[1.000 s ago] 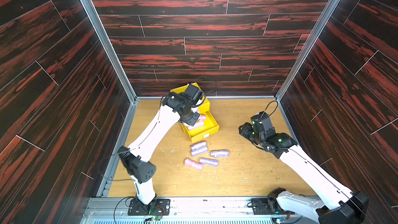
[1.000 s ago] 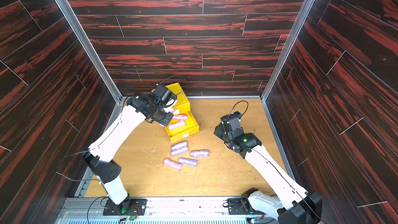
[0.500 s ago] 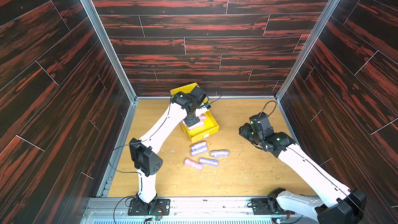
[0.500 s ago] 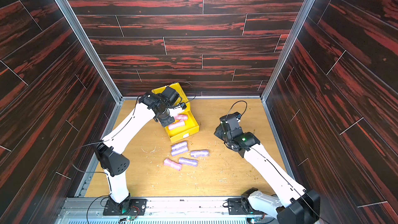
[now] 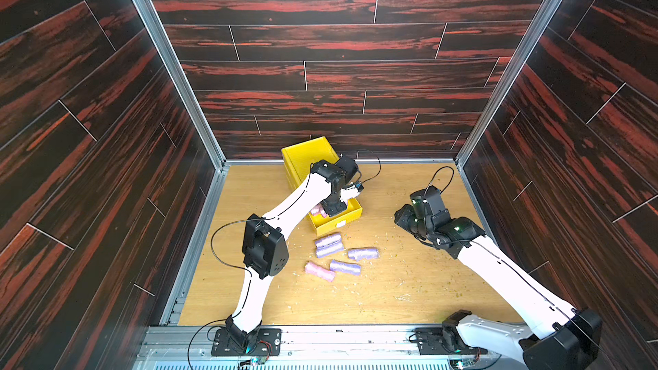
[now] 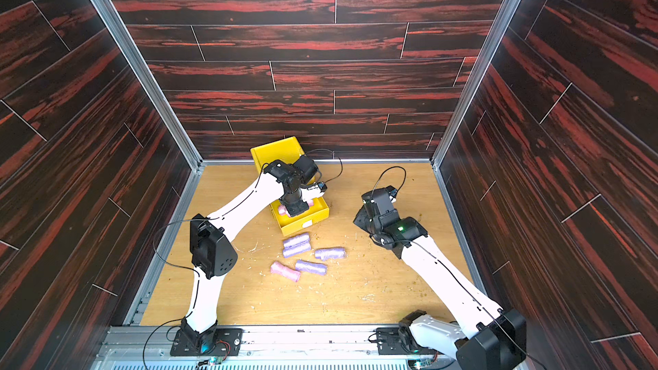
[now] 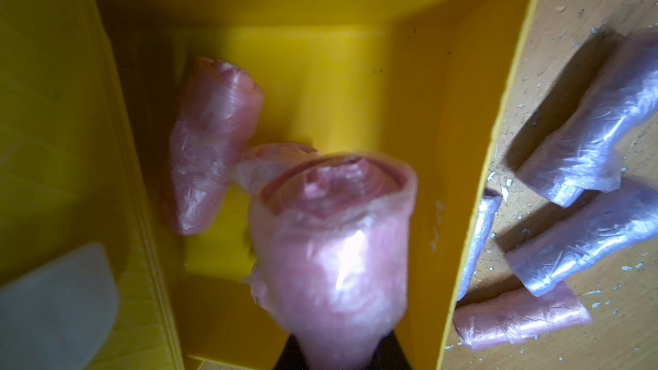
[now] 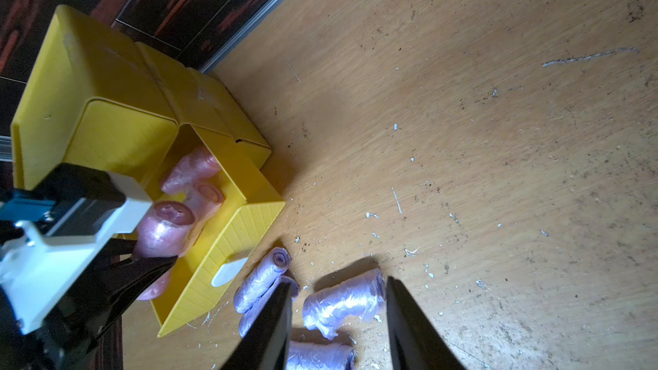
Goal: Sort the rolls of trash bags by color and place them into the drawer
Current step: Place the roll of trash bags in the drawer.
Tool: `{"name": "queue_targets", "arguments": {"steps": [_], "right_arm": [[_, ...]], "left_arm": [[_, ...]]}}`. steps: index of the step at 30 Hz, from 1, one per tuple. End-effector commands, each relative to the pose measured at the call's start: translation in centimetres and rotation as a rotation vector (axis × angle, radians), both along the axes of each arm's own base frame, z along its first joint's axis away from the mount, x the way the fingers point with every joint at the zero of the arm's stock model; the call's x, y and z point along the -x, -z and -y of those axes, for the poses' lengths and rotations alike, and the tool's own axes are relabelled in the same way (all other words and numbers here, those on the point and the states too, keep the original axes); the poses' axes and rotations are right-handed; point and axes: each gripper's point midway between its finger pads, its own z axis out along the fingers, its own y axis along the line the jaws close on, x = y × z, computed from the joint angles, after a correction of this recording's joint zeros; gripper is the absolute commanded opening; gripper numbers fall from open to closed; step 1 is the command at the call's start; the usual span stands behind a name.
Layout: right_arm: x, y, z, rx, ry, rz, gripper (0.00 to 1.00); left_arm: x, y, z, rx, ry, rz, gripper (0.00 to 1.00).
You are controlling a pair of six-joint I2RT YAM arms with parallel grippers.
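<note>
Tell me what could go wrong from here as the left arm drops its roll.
The left gripper holds a pink roll over two stored pink rolls in the open drawer; dropped there, it might pile up and block closing. The loose pink roll on the table lies right beside a lavender roll, so a grasp there could catch both.

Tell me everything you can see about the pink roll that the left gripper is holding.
The held pink roll is a short cylinder of thin, crinkly, glossy, translucent plastic; its free end shows the wound layers as a spiral. The left gripper is shut on its other end and holds it above the open yellow drawer, free end tilted up toward the wrist camera. Two more pink rolls lie on the drawer floor beneath; whether it touches them cannot be told.
</note>
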Motion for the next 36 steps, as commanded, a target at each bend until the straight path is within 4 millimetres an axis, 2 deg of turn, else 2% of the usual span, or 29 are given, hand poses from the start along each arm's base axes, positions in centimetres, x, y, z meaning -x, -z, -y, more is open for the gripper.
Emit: {"name": "queue_targets", "arguments": {"steps": [1, 5, 12, 21, 29, 36], "right_arm": [[0.1, -0.2, 0.2, 0.003, 0.001, -0.005, 0.47], [0.1, -0.2, 0.1, -0.001, -0.004, -0.009, 0.47], [0.1, -0.2, 0.2, 0.006, 0.0, -0.004, 0.46], [0.0, 0.0, 0.1, 0.005, -0.004, -0.012, 0.47], [0.0, -0.1, 0.1, 0.007, -0.002, -0.009, 0.47], [-0.1, -0.1, 0.0, 0.003, -0.003, -0.01, 0.46]], "left_arm": [[-0.5, 0.9, -0.4, -0.033, -0.011, -0.015, 0.03], [0.0, 2.1, -0.5, -0.056, 0.008, -0.059, 0.06], [0.0, 2.5, -0.5, -0.055, 0.01, -0.076, 0.09], [-0.8, 3.8, -2.4, -0.134, -0.014, -0.077, 0.18], [-1.5, 3.9, -3.0, -0.149, -0.037, -0.066, 0.24], [-2.0, 3.9, -3.2, -0.161, -0.049, -0.05, 0.35]]}}
